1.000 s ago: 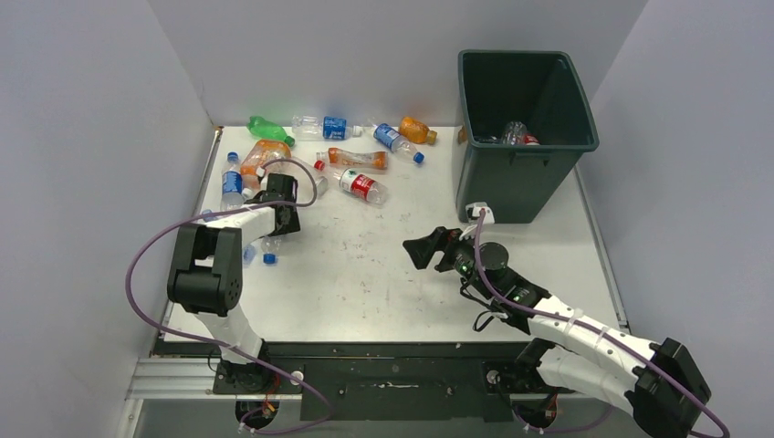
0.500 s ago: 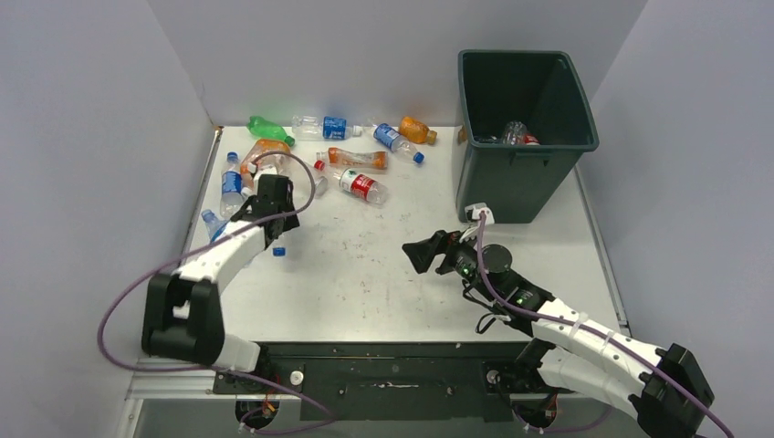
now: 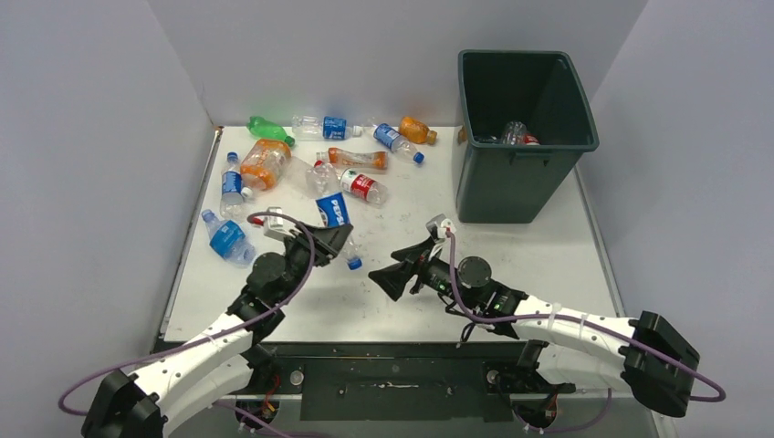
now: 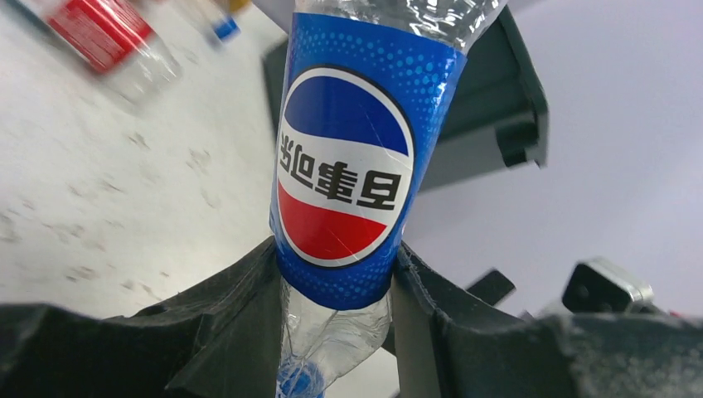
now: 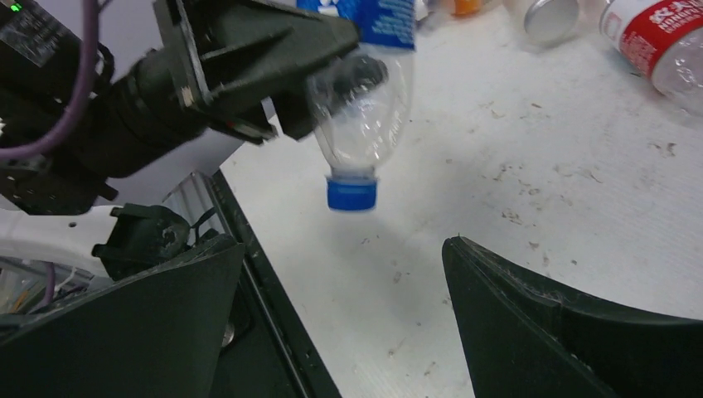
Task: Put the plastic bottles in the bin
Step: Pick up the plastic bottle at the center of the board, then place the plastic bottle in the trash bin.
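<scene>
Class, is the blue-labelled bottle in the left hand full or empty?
Empty: the bottle gripped by the left hand shows no liquid through its clear, crumpled neck.

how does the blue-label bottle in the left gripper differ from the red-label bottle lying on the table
The blue-label bottle is clamped in the left gripper; the red-label bottle lies loose on the table. The blue-label bottle shows a round logo, the red-label bottle white lettering on red. Both are clear plastic, outside the bin.

White table [image 3: 411,196], scattered plastic bottles [image 3: 363,186], green bin [image 3: 511,187]
</scene>
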You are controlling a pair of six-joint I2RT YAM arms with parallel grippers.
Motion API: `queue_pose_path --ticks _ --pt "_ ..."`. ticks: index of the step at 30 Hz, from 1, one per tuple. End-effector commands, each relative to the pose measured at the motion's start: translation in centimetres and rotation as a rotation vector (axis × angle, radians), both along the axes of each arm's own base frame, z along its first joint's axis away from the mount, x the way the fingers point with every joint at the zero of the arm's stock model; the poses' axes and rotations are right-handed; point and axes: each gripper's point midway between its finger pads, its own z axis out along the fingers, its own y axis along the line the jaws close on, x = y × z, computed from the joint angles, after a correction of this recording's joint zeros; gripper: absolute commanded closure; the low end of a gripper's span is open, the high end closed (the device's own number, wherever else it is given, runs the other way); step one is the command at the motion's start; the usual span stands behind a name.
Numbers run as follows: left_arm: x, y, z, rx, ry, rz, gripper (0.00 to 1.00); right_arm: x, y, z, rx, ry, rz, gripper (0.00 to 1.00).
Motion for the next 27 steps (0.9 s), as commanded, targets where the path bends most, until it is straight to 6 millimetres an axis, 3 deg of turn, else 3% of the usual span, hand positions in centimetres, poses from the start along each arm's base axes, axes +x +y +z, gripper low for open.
queue_pose_path --ticks 1,4,10,15,18,22,27 --pt "-3.0 -2.3 8.2 -0.323 -0.229 -0.103 0.90 -0.5 1.9 6.5 0.206 -0.137 0.042 0.07" --pt "-4.0 -3.2 8.8 -0.358 -0.246 -0.146 0.91 -0.3 2.2 7.2 0.223 -0.147 0.031 0.07" --pt "-4.8 -3.4 9.2 -0.380 -0.251 -0.158 0.92 0.2 2.4 6.6 0.186 -0.141 0.007 0.07" --pt "-5.2 -4.0 9.1 -0.393 -0.240 -0.184 0.93 -0.2 3.6 6.7 0.198 -0.134 0.053 0.00" --pt "-5.6 -4.4 9.3 -0.394 -0.246 -0.208 0.94 -0.2 4.2 7.1 0.218 -0.128 0.061 0.11" --pt "-5.9 -4.6 9.3 -0.390 -0.247 -0.219 0.94 0.0 4.2 7.4 0.250 -0.123 0.042 0.40" --pt "-6.2 -5.0 8.9 -0.372 -0.237 -0.238 0.93 -0.2 4.6 7.3 0.245 -0.124 0.068 0.69"
